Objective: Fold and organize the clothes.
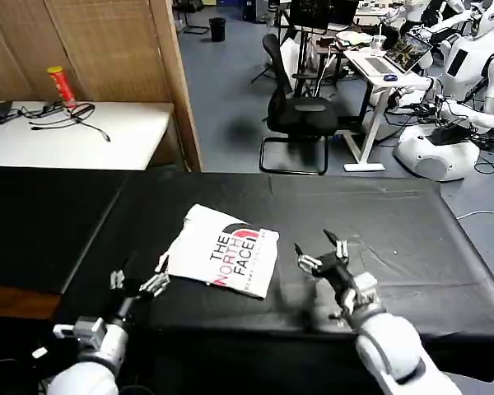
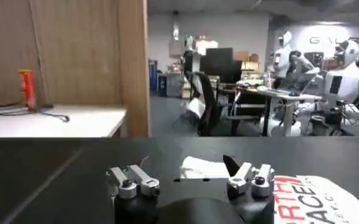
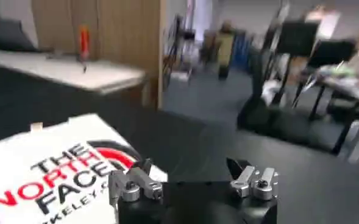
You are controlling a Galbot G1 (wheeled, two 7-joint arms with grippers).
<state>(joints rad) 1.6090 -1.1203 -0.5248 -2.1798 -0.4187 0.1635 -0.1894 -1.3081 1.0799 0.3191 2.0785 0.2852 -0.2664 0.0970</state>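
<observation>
I count one white folded cotton T-shirt (image 1: 223, 261) with "THE NORTH FACE" lettering and a red arc logo, lying on one black cloth-covered work table (image 1: 395, 239). I count two metal-fingered grippers: one left gripper (image 1: 137, 284) and one right gripper (image 1: 319, 251). On one white side table (image 1: 107, 140) I see one red cylindrical can with a yellow cap (image 1: 62, 85) and what appears to be one black cable bundle (image 1: 66, 119). One black office chair (image 1: 300, 111) stands behind the work table.
</observation>
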